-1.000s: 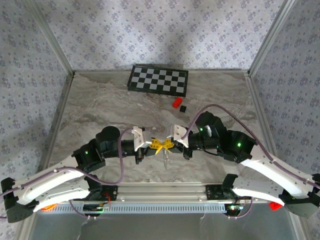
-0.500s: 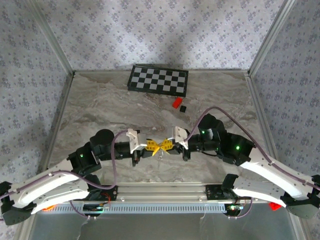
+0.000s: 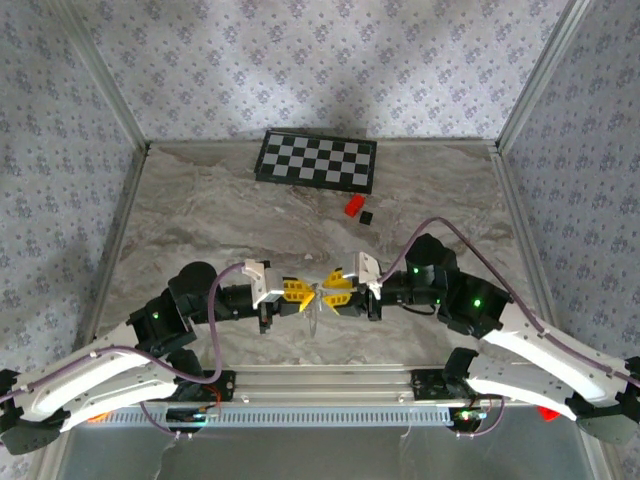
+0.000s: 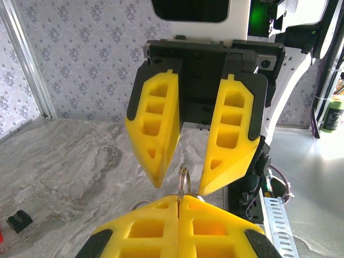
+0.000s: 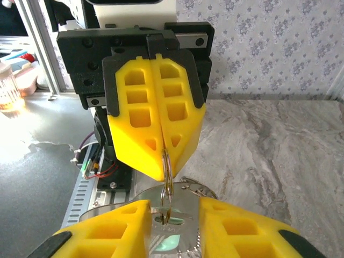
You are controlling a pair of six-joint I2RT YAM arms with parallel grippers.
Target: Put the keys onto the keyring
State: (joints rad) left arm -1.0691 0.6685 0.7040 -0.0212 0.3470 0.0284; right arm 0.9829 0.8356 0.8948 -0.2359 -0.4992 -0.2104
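At the near edge of the table [image 3: 200, 220], between the facing arms, the left gripper [image 5: 163, 171] was clamped shut on the keyring [image 5: 167, 183], held edge-on. One key [image 5: 171, 239] hung from it, between the parted fingers of the right gripper [image 4: 181, 187].

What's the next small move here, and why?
Probably close the right end effector. Its jaws stand open around the small pale silvery flat key, which seems to hang on the thin dark-silver wire keyring pinched by the shut left end effector.
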